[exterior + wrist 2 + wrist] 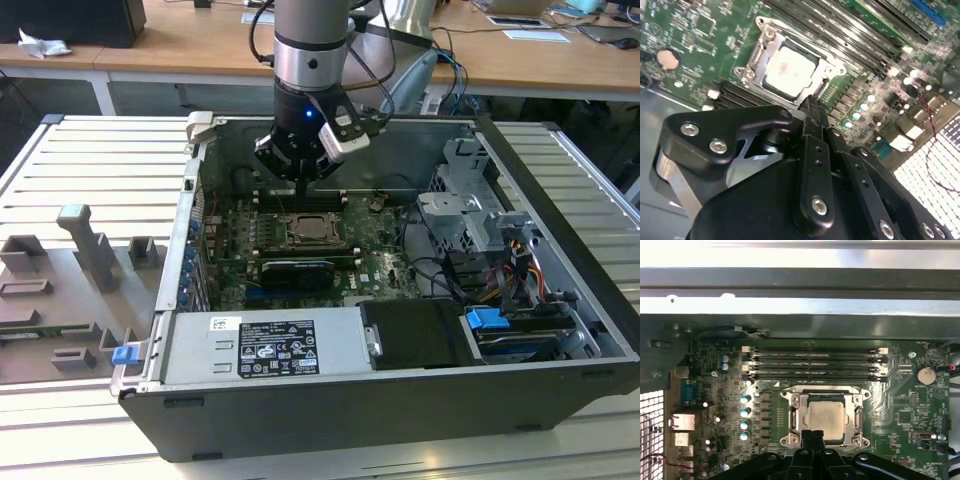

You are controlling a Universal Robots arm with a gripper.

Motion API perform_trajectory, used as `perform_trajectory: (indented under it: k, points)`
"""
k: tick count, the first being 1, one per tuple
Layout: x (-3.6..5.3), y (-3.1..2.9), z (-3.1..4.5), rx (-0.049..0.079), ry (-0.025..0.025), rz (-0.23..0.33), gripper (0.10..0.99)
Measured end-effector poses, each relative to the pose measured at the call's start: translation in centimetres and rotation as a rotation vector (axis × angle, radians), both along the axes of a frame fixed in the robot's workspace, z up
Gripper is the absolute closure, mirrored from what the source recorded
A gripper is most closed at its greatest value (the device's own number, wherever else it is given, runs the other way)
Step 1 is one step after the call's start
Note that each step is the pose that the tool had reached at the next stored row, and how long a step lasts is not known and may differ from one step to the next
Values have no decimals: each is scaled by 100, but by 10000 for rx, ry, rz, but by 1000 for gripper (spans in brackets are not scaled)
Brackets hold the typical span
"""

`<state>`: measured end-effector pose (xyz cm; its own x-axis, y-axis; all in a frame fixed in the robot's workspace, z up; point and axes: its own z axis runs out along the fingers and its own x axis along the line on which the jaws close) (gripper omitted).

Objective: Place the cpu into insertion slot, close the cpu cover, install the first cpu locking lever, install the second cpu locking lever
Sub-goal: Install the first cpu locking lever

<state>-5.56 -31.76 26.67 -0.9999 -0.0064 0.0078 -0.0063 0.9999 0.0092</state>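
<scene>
One claw, its black tips pressed together with nothing between them, hangs over the green board inside an open computer case. In both wrist views the tips stand at the edge of the cpu cover; whether they touch it cannot be told. Just beyond the tips, the cpu sits pale and flat in the insertion slot, with the silver cover lying down around it and its face showing through the cut-out. Past the slot run four long dark memory slots, then the case's grey back wall. In the exterior view the case lies on a slatted metal tabletop and also holds a labelled power supply nearest the camera and a drive cage toward the exterior view's right.
</scene>
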Motion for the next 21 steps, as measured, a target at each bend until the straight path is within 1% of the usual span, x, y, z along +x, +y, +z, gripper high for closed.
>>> perform_trajectory:
  k: [3, 9, 12, 15, 18, 20, 21]
  points:
    - [-73, 0, -1, 1, -27, -2, 980]
    - [-115, 0, -1, 2, -53, 0, 980]
    - [-181, 0, -1, 1, -67, 0, 980]
    - [-332, 3, -9, 2, -82, 22, 980]
    - [-388, 18, -20, 0, -81, 48, 980]
    - [-431, 43, -36, 1, -81, 90, 980]
    - [-440, 54, -42, 1, -81, 104, 980]
